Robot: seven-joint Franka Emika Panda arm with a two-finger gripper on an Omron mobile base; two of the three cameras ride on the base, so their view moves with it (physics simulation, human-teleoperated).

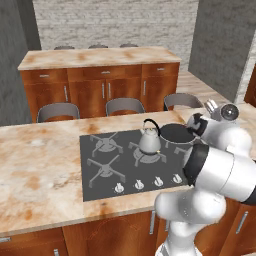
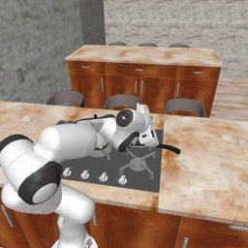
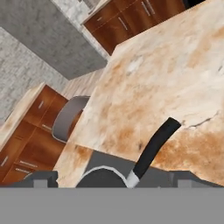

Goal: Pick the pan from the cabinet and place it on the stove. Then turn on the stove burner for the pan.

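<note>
Pan (image 1: 176,133) sits on the stove (image 1: 107,172), gripper (image 2: 148,136) wide and empty right above; knobs (image 1: 148,183) lie nearer the base.

arm (image 1: 220,170): glossy white rounded shells | joints: dark black bands | wrist: round grey-black cap | base: white column

A rendered home kitchen: a five-grate stove (image 1: 131,162) with a row of silver knobs (image 1: 148,183) is set into a marbled table (image 1: 40,175) above reddish-brown wooden cupboard fronts. A silver kettle (image 1: 149,138) and a dark pan (image 1: 176,133) stand on the grates. Grey chairs (image 1: 124,105) line the far edge, facing a second wooden island (image 1: 100,75) before grey brick walls (image 1: 115,22).
</note>
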